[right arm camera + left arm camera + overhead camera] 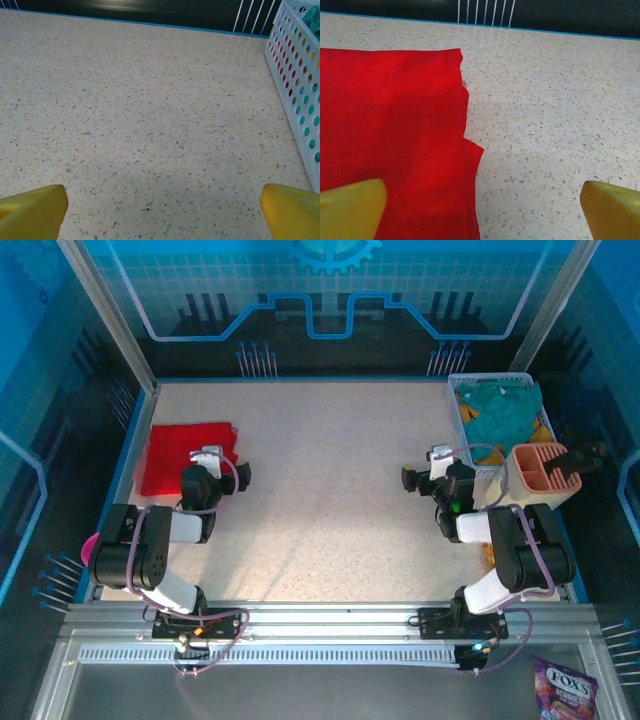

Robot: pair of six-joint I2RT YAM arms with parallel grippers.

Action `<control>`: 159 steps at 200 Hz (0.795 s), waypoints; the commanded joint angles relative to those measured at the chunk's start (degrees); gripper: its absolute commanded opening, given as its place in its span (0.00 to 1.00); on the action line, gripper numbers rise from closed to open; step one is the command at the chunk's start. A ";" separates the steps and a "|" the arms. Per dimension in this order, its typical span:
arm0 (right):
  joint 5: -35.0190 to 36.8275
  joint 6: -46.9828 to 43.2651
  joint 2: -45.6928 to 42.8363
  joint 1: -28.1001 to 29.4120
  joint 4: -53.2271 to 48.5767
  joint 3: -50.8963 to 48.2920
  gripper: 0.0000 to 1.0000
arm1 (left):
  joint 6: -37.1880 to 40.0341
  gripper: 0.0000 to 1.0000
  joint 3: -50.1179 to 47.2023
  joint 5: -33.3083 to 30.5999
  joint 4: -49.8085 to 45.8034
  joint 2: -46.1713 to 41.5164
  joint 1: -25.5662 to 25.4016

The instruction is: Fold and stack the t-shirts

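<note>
Red t-shirt (pixel 185 455) lies folded on the left of the table (pixel 330 500); both claws stand apart.
The left gripper (pixel 482 210), its yellow fingers wide and empty, hangs over the right edge of the red cloth. The right gripper (pixel 162 210), also wide and empty, is above bare speckled table, near the white basket (pixel 295 85). Farther, in that basket, a teal t-shirt (pixel 500 410) lies crumpled with mustard-yellow cloth (pixel 543 425) beside it.

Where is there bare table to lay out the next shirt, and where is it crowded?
Bare: the wide middle of the table, between the red shirt at left and the white basket at right. Crowded: the far right corner, basket plus peach holder.
</note>
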 commanded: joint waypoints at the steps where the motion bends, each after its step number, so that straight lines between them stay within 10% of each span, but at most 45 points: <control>1: -0.49 -0.59 -0.01 -0.72 0.93 1.00 1.00 | 1.06 0.99 0.91 1.11 0.18 0.05 -0.21; 159: -0.54 -0.45 -0.01 -0.98 1.02 0.98 1.00 | 1.20 0.99 0.87 1.98 0.19 0.04 -0.24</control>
